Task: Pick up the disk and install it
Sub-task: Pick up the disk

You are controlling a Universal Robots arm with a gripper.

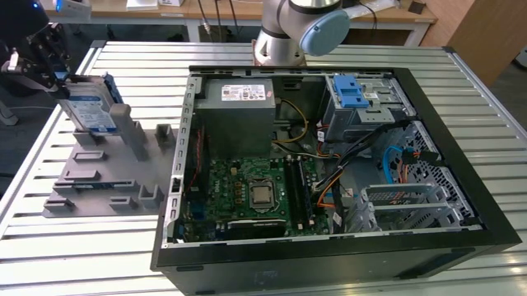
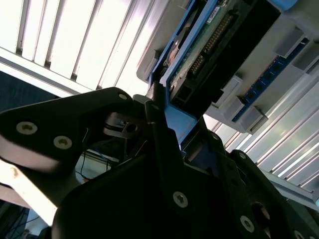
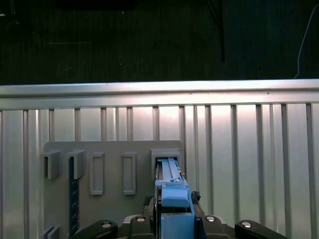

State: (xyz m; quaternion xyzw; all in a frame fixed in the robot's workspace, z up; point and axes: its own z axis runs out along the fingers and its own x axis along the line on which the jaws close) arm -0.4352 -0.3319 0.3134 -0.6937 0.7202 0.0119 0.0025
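A slatted metal table (image 1: pixel 485 117) is catching bright light along its ribs. Wooden desks (image 1: pixel 403 18) are standing behind it, and dark floor (image 1: pixel 12 154) is showing beside it.

- The table (image 1: pixel 123 55) filled most of the exterior view. The open computer case (image 1: pixel 461 185) lay on it, in the middle and right of the frame.
- The stand (image 1: pixel 91 185) lay on the table at the left of the frame, just beside the case.
- The disk (image 1: pixel 89 110) stood on its edge at the upper left, with its low end at a slot at the back of the stand.
- The gripper (image 1: pixel 66 83) was above the disk, squeezing its top end.
- Inside the case, the power supply (image 1: pixel 239 108) sat at the upper left. The circuit board (image 1: pixel 255 191) lay below it.
- The arm (image 1: pixel 297 31) stood behind the case, at the top middle.
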